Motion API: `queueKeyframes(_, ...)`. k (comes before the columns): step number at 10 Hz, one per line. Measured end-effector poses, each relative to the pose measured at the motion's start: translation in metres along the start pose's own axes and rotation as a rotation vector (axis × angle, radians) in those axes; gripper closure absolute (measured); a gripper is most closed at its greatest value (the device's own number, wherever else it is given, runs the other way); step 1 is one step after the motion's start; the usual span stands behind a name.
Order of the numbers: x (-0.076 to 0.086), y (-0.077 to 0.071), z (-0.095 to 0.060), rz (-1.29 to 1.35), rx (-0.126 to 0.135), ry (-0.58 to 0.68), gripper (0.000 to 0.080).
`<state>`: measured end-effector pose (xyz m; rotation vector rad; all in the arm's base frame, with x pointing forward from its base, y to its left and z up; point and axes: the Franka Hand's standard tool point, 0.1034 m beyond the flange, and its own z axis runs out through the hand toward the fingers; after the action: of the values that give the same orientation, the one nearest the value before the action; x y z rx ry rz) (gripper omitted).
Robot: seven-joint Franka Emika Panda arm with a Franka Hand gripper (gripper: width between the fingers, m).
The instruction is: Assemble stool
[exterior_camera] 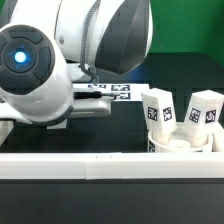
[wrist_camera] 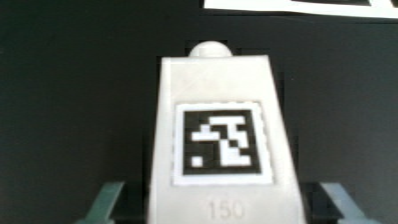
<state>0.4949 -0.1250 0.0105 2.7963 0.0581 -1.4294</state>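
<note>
In the wrist view a white blocky stool leg [wrist_camera: 221, 110] with a black-and-white tag and the number 150 lies on the black table between my fingers. My gripper [wrist_camera: 224, 205] is closed on the leg. Its left finger [wrist_camera: 116, 200] and right finger [wrist_camera: 336, 200] stand on either side of the leg's wide end. The leg's peg end points away from the gripper. In the exterior view the round white seat [exterior_camera: 181, 146] sits at the right with two legs [exterior_camera: 160, 108] [exterior_camera: 207, 108] standing upright in it. The arm hides the gripper there.
The marker board [exterior_camera: 112, 93] lies behind the arm and shows at the wrist view's edge [wrist_camera: 302, 5]. A long white border rail [exterior_camera: 110, 163] runs along the front. The arm's bulky body [exterior_camera: 40, 70] fills the exterior view's left.
</note>
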Motion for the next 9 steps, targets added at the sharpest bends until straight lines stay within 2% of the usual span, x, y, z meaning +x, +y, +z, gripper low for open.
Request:
queueKeyframes(2, -0.008, -0.013, -0.017, 0.001, 0.003, 0.005, 0.0464)
queueKeyframes(4, -0.023, -0.047, -0.048, 0.026, 0.000, 0.033, 0.0464)
queueKeyframes(6, -0.039, -0.066, -0.071, 0.088, -0.008, 0.026, 0.0462)
queueKeyframes(7, -0.029, -0.063, -0.072, 0.072, -0.014, 0.076, 0.0462)
queueKeyframes(9, -0.030, -0.062, -0.072, 0.074, -0.013, 0.075, 0.0462)
